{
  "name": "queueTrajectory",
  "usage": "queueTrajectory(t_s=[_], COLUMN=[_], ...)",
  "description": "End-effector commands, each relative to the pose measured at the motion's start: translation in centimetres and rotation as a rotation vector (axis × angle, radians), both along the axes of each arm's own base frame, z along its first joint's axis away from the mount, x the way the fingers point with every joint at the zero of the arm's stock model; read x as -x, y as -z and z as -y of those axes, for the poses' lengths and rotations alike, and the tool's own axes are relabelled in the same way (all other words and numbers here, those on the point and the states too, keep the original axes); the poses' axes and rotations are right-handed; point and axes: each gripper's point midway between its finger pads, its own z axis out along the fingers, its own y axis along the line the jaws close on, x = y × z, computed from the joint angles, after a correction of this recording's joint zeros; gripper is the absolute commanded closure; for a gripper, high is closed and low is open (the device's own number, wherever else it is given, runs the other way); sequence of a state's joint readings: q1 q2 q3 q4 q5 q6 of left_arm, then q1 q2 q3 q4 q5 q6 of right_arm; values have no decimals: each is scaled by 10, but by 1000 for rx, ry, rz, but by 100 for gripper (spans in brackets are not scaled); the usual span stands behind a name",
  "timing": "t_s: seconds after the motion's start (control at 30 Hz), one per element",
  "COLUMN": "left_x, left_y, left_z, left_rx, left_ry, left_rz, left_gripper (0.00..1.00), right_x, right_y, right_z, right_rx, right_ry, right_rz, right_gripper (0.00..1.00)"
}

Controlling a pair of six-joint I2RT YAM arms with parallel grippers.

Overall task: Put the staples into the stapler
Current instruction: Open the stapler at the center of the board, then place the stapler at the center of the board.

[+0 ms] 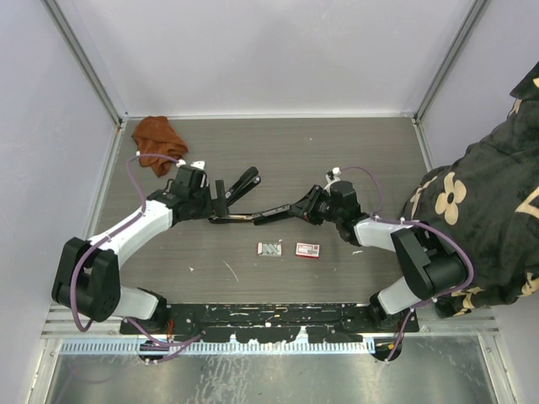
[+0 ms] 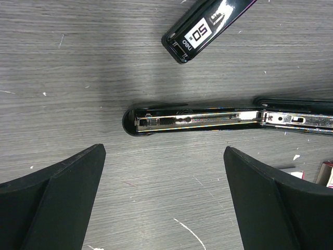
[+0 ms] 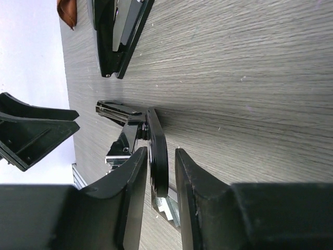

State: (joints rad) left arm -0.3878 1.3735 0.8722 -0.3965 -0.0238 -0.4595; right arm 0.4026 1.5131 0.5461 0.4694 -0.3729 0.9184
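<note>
Channel of black opened-flat stapler [image 2: 192,119] lies exposed below left gripper [image 2: 164,151], jaws spread wide. Right gripper [image 3: 161,152] straddles its black lid [image 3: 156,133]; grip unclear. Silvery staple strips in grey tray [image 1: 269,249] sit near, untouched: feed lengthwise.

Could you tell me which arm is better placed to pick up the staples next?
Left. The left tool is open and empty by the opened stapler, whereas the right tool straddles the stapler's top arm. The staples lie near both.
</note>
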Motion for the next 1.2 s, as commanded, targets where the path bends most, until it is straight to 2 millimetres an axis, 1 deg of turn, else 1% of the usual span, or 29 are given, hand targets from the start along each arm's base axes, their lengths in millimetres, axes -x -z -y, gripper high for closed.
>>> queueTrajectory(t_s=[0.0,0.17,0.3,0.57,0.67,0.77,0.93,0.97,1.17], left_x=[-17,-19,-18,-15,-16,-17,-22,-23,-31], left_y=[-10,-6,-7,-13,-14,-12,-2,0,13], left_z=[13,13,11,1,-1,4,9,10,13], left_rx=[79,90,88,59,57,75,80,81,77], left_ry=[8,1,-1,1,5,24,35,35,36], left_rz=[66,62,71,85,89,90,70,68,51], left_gripper=[1,0,1,2,2,1,12,16,29], right_x=[-8,-8,-10,-10,-9,-7,-3,-2,4], right_y=[-6,-1,1,-3,-8,-12,-7,-6,0], right_z=[2,11,24,49,51,47,47,47,48], right_rx=[11,37,60,64,49,40,41,41,41], right_ry=[-8,11,55,105,93,54,45,45,48], right_rz=[64,71,81,90,100,110,91,88,74], right_gripper=[64,54,49,48,45,49,51,51,52])
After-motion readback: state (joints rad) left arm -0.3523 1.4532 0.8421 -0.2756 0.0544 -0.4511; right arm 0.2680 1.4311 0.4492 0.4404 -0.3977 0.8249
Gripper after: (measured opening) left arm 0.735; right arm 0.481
